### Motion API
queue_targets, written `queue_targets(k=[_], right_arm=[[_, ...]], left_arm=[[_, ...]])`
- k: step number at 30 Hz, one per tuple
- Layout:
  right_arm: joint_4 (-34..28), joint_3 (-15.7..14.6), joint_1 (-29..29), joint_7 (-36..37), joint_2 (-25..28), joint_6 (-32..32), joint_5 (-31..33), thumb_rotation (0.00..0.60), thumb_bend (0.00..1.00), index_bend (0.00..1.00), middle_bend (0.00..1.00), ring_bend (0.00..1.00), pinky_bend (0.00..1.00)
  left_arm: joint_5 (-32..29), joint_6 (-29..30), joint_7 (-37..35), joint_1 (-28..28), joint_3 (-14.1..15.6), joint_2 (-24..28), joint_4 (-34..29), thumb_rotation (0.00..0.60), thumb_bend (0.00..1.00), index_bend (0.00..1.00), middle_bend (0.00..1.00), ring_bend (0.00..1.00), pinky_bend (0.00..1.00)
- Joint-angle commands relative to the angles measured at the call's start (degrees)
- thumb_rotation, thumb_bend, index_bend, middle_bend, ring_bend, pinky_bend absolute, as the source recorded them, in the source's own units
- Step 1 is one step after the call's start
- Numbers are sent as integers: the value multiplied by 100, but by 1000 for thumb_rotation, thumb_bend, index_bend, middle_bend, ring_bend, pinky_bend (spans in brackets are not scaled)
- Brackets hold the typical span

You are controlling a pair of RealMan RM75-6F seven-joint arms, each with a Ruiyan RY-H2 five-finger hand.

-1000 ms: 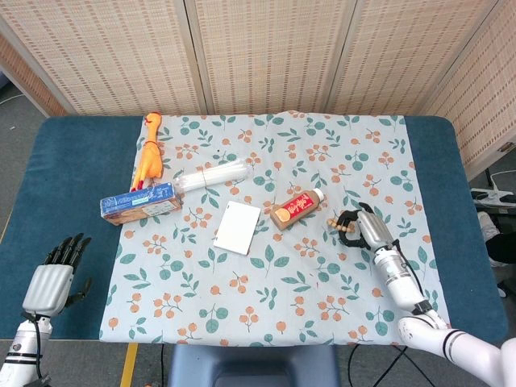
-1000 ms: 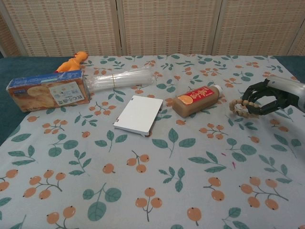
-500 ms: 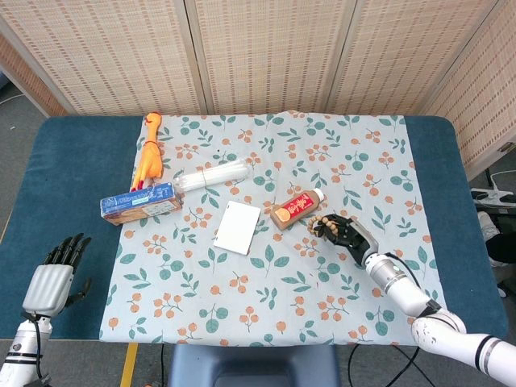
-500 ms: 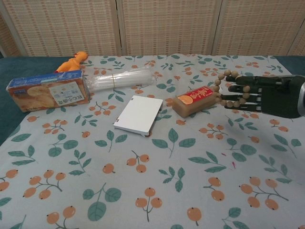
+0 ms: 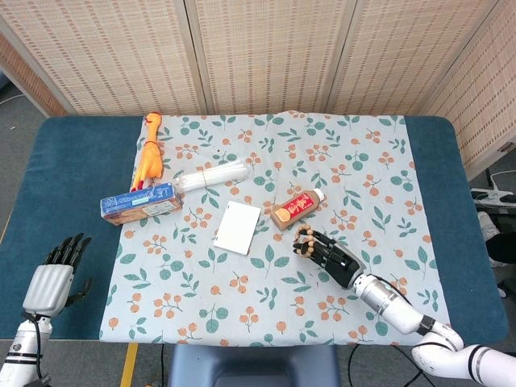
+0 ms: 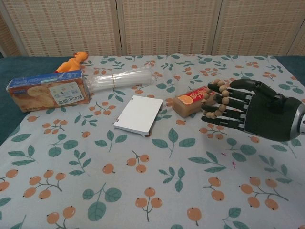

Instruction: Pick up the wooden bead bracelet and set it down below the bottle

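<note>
The wooden bead bracelet (image 5: 305, 239) (image 6: 214, 100) hangs looped over the outstretched fingers of my right hand (image 5: 332, 255) (image 6: 250, 111), above the cloth. The small brown bottle (image 5: 296, 209) (image 6: 192, 100) with a red-and-orange label lies on its side just beyond the bracelet. In the chest view the beads overlap the bottle's cap end. My left hand (image 5: 58, 271) hovers over the table's near left edge with its fingers spread and nothing in it; only the head view shows it.
A white card (image 5: 239, 227) (image 6: 139, 115) lies left of the bottle. Further left are a cracker box (image 5: 140, 202) (image 6: 48, 96), a clear tube bundle (image 5: 214, 175) (image 6: 122, 78) and an orange rubber chicken (image 5: 148, 157) (image 6: 71, 62). The floral cloth (image 5: 266, 306) covers the table.
My right hand has carried the bracelet leftward and nearer me, from right of the bottle to just in front of it. Its fingers now stretch out flat. The left hand has not moved.
</note>
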Motion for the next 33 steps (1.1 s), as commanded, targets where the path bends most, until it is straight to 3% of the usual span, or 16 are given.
queue_targets(k=[1,6,12,20,29,33], right_arm=[[662,-743,403,507,-244,794,-469,462,427,288,504,197,152],[924,-1090,576,465,-395,1155,-330,464,423,385,503,202,161],[1024,-1414,753,330,-456,1439,-219,469,422,409,504,203,161],[1012,-1636,890,56,-486,1603,97,600,422,457,503,208,162],[1005,-1842,953,-203,-554,1785,257,600,403,477,503,210,162],[1052,-1932,984,-353,-618,1913,233,568,376,471,503,210,162]], left_arm=[[0,0,0,0,0,0,0,600,438,0,0,0,163],[0,0,0,0,0,0,0,600,439,0,0,0,163],[0,0,0,0,0,0,0,600,438,0,0,0,163],[0,0,0,0,0,0,0,600,438,0,0,0,163],[0,0,0,0,0,0,0,600,438,0,0,0,163],[0,0,0,0,0,0,0,600,438,0,0,0,163]])
